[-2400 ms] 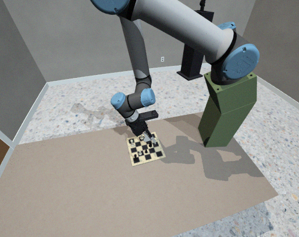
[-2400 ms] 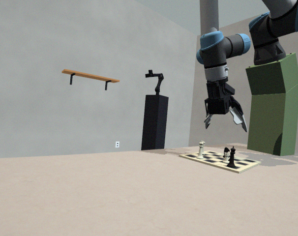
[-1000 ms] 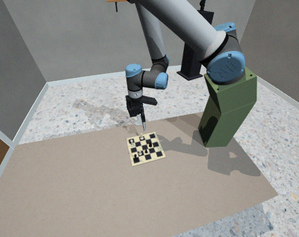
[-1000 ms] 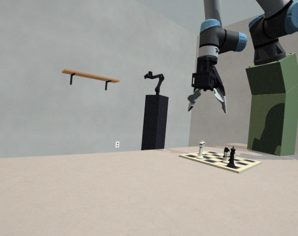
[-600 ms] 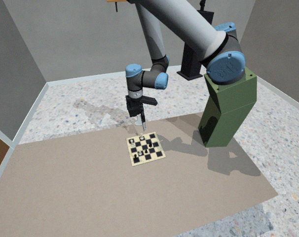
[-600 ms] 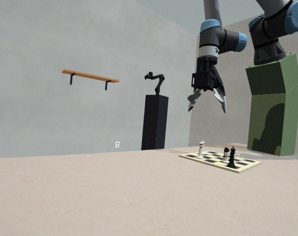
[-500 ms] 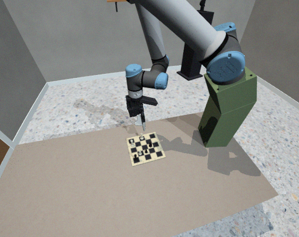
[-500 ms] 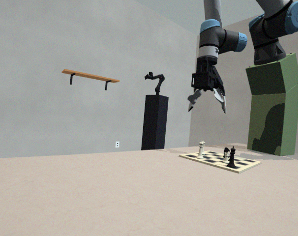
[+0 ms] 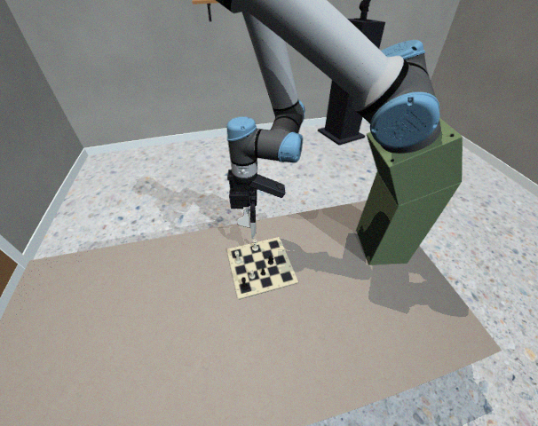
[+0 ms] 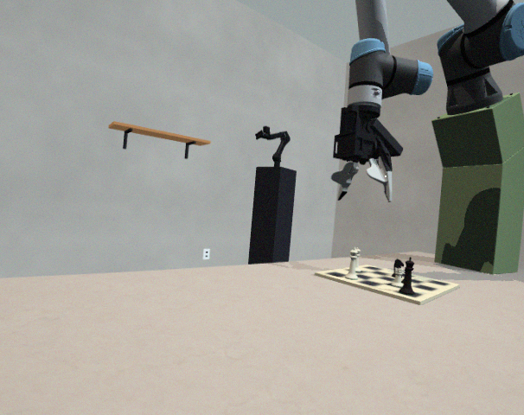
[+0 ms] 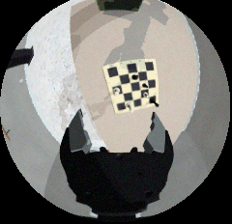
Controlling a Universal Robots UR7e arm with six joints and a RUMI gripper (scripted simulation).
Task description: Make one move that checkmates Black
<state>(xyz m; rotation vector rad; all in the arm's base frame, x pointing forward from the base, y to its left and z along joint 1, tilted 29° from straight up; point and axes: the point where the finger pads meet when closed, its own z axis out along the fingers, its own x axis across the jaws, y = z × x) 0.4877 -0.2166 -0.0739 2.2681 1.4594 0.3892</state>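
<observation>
A small chessboard [image 9: 267,289] [image 10: 427,298] [image 11: 130,68] lies on the tan mat. On it stand a few white pieces, one [image 9: 256,246] on the far edge row and one [image 9: 237,256] [image 10: 353,264] near the far left corner, and a few black pieces, among them a tall one [image 10: 407,277] [image 9: 244,286] near the front corner. My gripper [image 9: 250,230] [image 10: 365,197] [image 11: 117,111] is open and empty. It hangs well above the board's far edge, fingers pointing down. In the wrist view the whole board lies ahead of the fingertips.
The arm's green pedestal [image 9: 409,201] [image 10: 479,192] stands right of the board at the mat's edge. A black pillar [image 10: 271,214] with a small arm stands at the back wall. A wooden shelf [image 10: 159,132] hangs on the wall. The speckled floor [image 9: 136,193] surrounds the mat.
</observation>
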